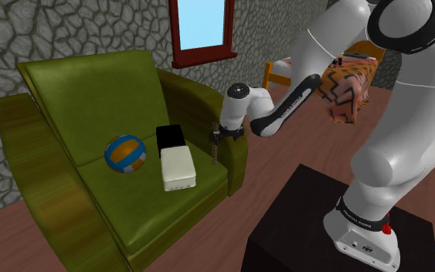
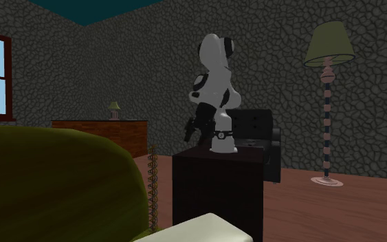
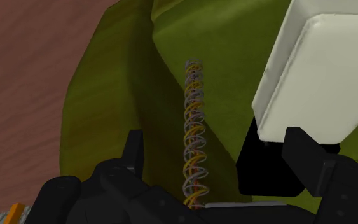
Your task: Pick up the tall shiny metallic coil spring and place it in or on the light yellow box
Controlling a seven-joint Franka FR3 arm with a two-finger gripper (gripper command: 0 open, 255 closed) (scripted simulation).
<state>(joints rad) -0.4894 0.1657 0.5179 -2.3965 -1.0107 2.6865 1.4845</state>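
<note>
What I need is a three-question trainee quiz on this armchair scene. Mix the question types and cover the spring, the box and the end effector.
1. True or false: the end effector is shut on the coil spring.
2. What rests on the seat to the shoulder view's left of the cream box? A) a volleyball B) a teapot C) a shoe
3. Fill in: the cream box lies on a ____ armchair.
Key: 1 false, the fingers stand apart, with the spring between them and clear of both. 2 A. 3 green.
</note>
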